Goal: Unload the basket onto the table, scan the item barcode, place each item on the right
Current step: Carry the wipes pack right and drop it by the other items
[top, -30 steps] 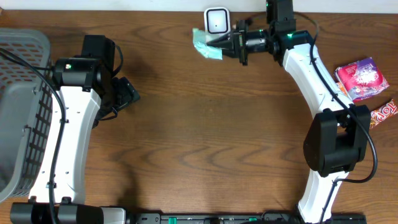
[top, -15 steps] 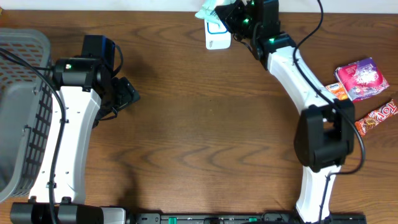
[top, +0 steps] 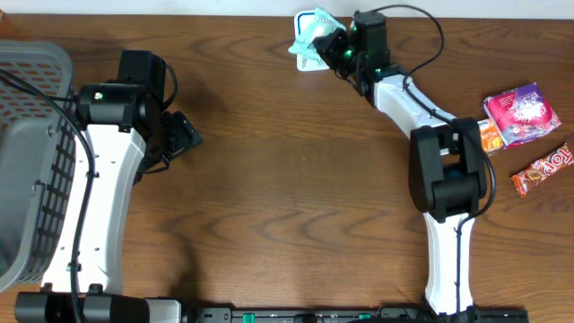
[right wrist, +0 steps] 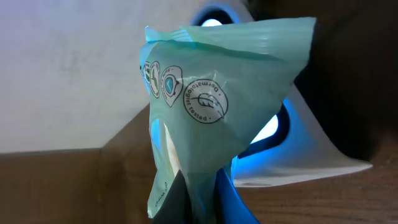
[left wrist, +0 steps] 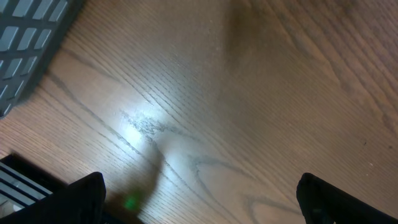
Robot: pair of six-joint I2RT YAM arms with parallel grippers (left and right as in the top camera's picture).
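Right gripper (top: pixel 331 47), clamped on teal packet (right wrist: pixel 217 106), presents it before far scanner (right wrist: pixel 323 155); read apparently unconfirmed. Left gripper (top: pixel 186 133) wide, idle.

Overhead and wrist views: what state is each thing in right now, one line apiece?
left hand, open, holding nothing.
right hand, shut on the teal packet.
teal packet, pinched at one end, raised in front of the scanner.
scanner, lit blue.
basket, upright, nothing seen inside.
pink packet, lying flat, untouched.

Basket (top: pixel 40 61) far left, snacks (top: pixel 523 112) far right, scanner (top: pixel 309 63) back centre
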